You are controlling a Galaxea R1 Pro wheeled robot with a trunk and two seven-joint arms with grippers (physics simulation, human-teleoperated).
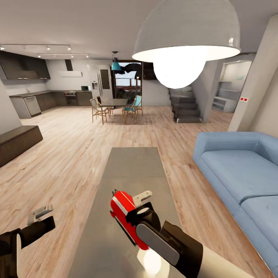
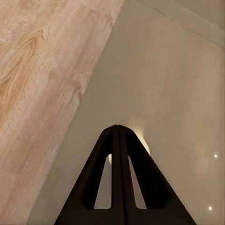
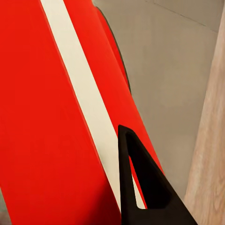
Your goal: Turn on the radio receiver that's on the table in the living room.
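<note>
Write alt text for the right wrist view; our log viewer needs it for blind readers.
A bright-red radio receiver with a white side band looms very close, a dark gripper finger against it. Behind lie the grey table and a strip of wood floor.

Right arm (image 1: 170, 241): black casing, grey oval panel, white forearm. Left arm (image 1: 23, 235) black. Fingers (image 2: 117, 173) black, triangular, hollow.

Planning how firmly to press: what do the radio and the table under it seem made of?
The radio receiver looks like smooth, glossy hard plastic: uniform red with a white band, though painted metal is possible. The table looks like a matte grey slab, perhaps concrete or laminate, faintly reflecting the lamp.
</note>
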